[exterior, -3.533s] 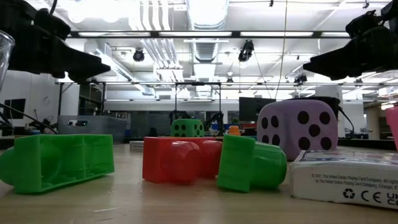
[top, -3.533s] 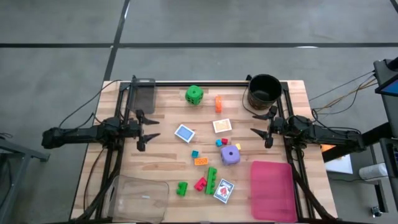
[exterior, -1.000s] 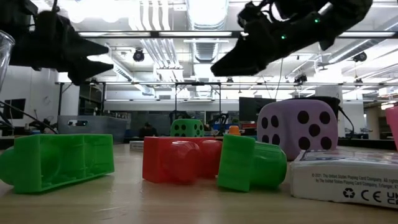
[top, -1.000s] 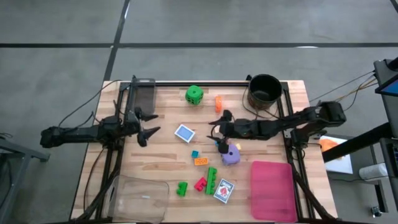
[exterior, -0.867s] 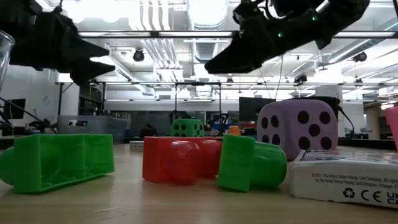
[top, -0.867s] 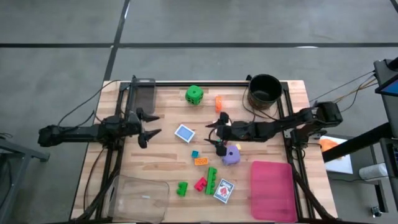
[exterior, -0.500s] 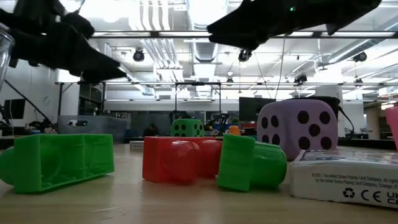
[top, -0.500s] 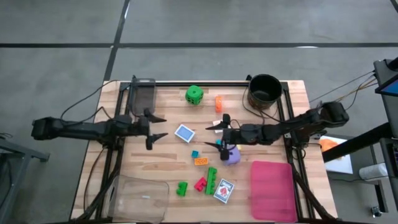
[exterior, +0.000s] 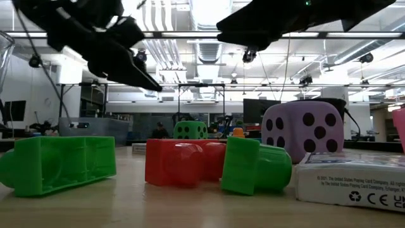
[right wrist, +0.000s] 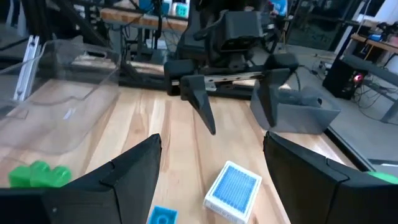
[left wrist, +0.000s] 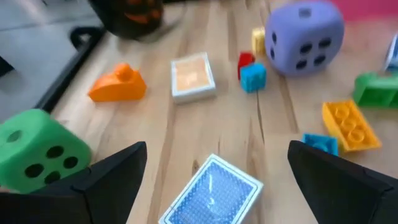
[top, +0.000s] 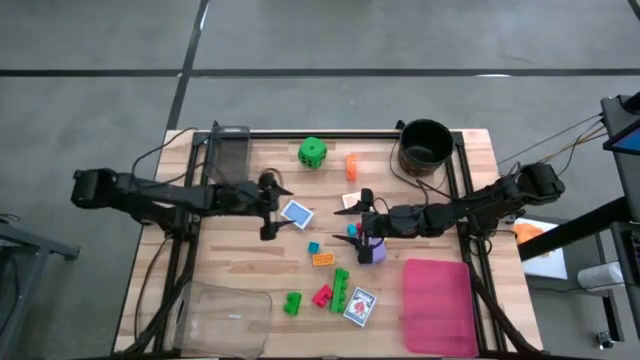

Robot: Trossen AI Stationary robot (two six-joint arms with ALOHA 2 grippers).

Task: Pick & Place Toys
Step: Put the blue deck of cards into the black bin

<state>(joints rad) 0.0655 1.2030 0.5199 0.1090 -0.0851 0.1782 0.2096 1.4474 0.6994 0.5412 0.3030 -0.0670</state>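
Two claws are spread and empty: left claw [top: 272, 207] by blue card pack [top: 296, 214], judged light, slick, best pinched across its edges; right claw [top: 358, 214] above purple die [top: 372, 249], judged soft.

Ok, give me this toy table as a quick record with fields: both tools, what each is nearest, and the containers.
left tool: open, above the table beside the blue card pack
right tool: open, holding nothing, next to the purple die
black bucket: far right corner
pink tray: near right, nothing on it
green die: far edge, untouched
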